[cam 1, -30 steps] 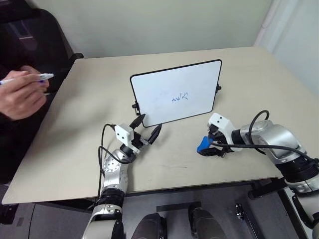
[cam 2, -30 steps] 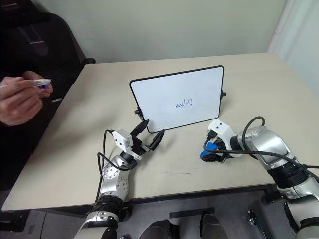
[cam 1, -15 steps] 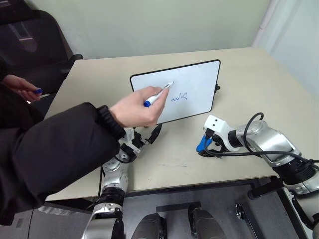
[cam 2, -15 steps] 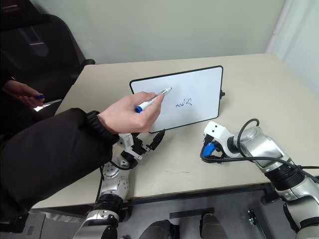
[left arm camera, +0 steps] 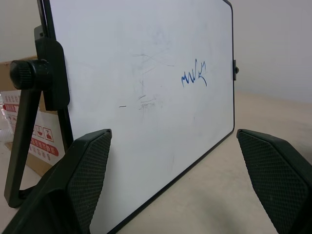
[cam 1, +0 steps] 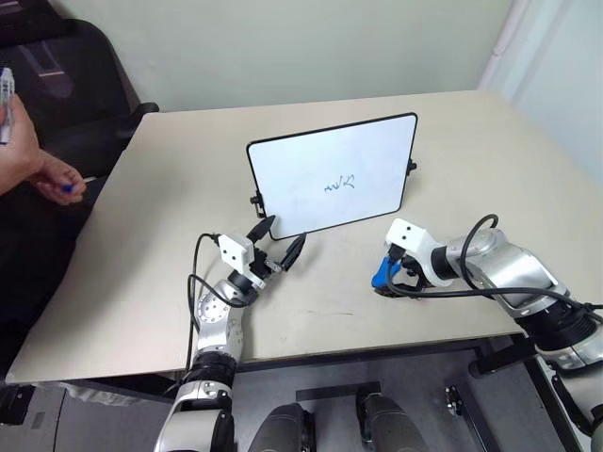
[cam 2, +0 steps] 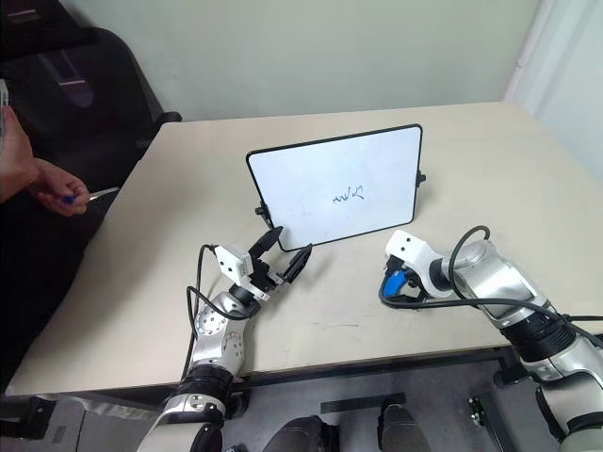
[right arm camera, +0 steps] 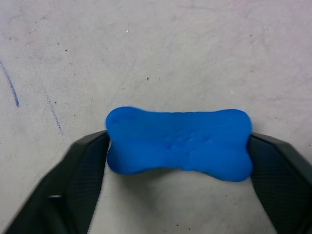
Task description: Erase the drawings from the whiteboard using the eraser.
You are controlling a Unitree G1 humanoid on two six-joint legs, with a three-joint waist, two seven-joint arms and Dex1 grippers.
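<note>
The eraser (right arm camera: 179, 145) lies on the table (cam 1: 170, 188), just in front of the whiteboard's right end, pinched lengthwise between the right gripper's (right arm camera: 178, 146) fingers. The left gripper (cam 1: 281, 243) gapes wide before the whiteboard.

Whiteboard (cam 1: 332, 175) stands propped mid-tabletop (cam 1: 170, 188), drawings (cam 1: 339, 185) right of its centre. Left gripper (cam 1: 280, 242) just in front of the board's near-left corner. Eraser (cam 1: 381, 272) on the tabletop front-right of the board, between the right gripper (cam 1: 388, 274) fingers (right arm camera: 80, 170). Person's hand (cam 1: 21, 151) at far left edge.
</note>
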